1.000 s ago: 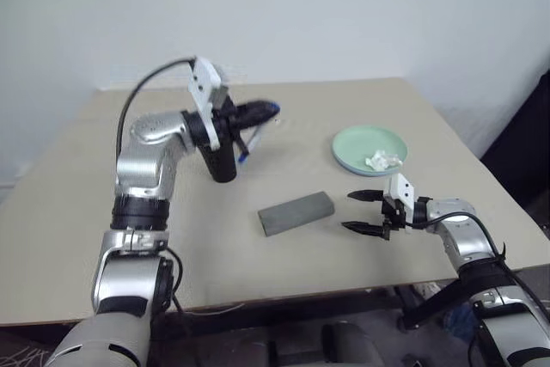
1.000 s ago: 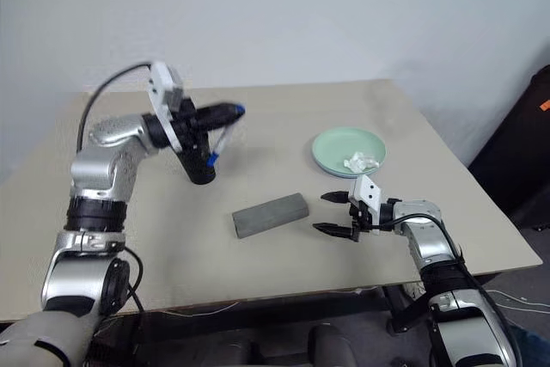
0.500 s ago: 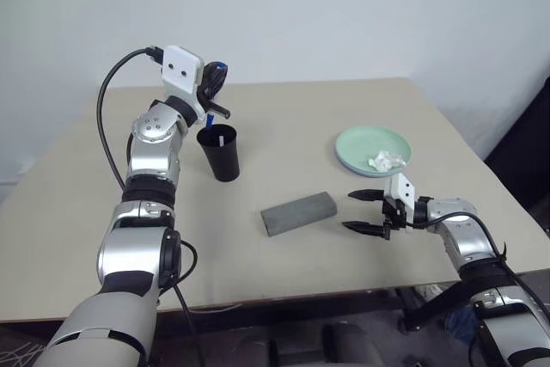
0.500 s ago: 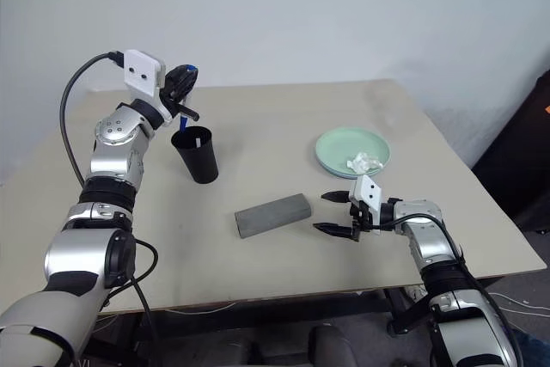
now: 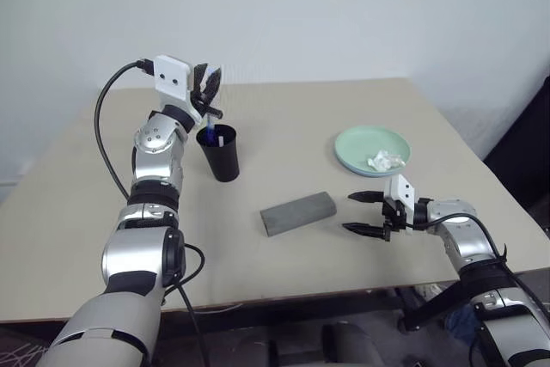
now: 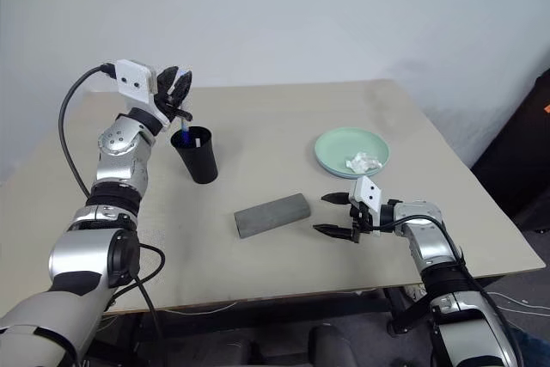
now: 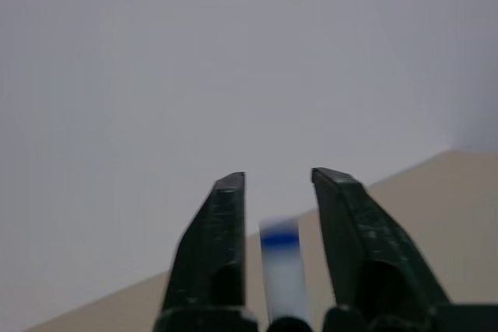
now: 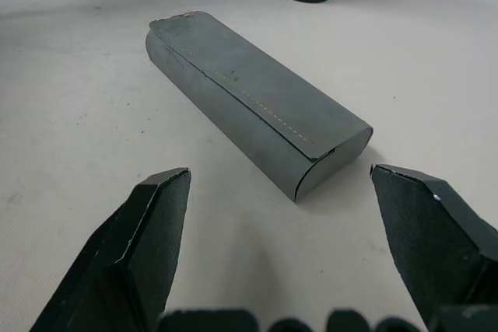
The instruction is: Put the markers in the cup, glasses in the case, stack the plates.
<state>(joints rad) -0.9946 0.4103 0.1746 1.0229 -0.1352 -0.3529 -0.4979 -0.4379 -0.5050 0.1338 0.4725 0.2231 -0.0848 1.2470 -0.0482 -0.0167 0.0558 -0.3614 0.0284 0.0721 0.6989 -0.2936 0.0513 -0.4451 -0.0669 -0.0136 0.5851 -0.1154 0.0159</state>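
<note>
The black cup [image 5: 223, 159] stands on the table at the back left. A white marker [image 6: 184, 129] with blue markings stands upright in it, its top reaching up towards my left gripper [image 5: 206, 83]. That gripper hovers just above the cup's rim, open; in the left wrist view the blurred marker [image 7: 282, 268] sits between the fingers [image 7: 219, 248] with a gap on each side. The grey case [image 5: 296, 212] lies closed at mid-table. My right gripper [image 5: 348, 212] is open just to its right, pointing at its end [image 8: 257, 99]. The glasses are out of view.
A mint green plate [image 5: 357, 142] sits at the back right with a crumpled white tissue [image 5: 384, 161] on it. The table's front edge [image 5: 284, 296] runs close below the right gripper. A pale wall stands behind the table.
My left gripper swung up and to the left from beside the cup, then opened above its rim. The marker now hangs lower, inside the cup. My right arm has not moved.
</note>
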